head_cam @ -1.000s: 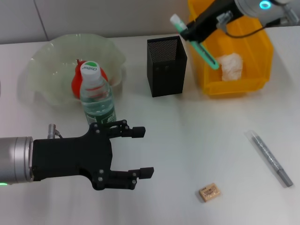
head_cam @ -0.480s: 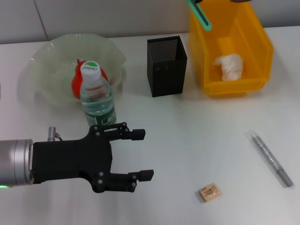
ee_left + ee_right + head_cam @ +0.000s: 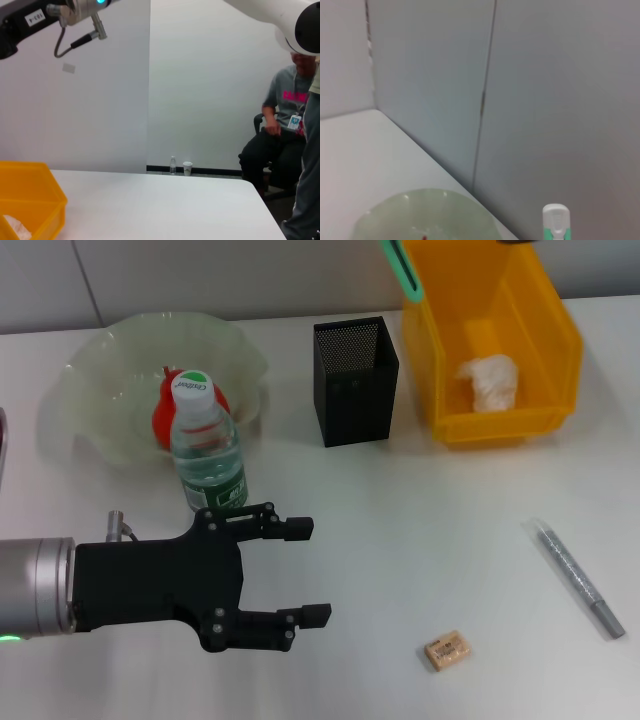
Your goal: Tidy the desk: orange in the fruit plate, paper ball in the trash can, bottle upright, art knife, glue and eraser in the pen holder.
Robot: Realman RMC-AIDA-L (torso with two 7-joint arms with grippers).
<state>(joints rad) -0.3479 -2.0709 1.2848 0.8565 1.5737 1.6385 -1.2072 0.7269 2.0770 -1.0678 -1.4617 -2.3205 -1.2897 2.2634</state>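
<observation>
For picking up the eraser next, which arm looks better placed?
Left, probably. The left gripper hovers open low over the table, with the eraser lying not far beyond its fingers. The right arm is out of the head view, a green-and-white stick showing at the top edge.

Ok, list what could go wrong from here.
1. The open left gripper sits beside the upright bottle; a careless move could topple it.
2. The green tool hangs above the trash can, not the pen holder; a slip could land it with the paper ball.
</observation>
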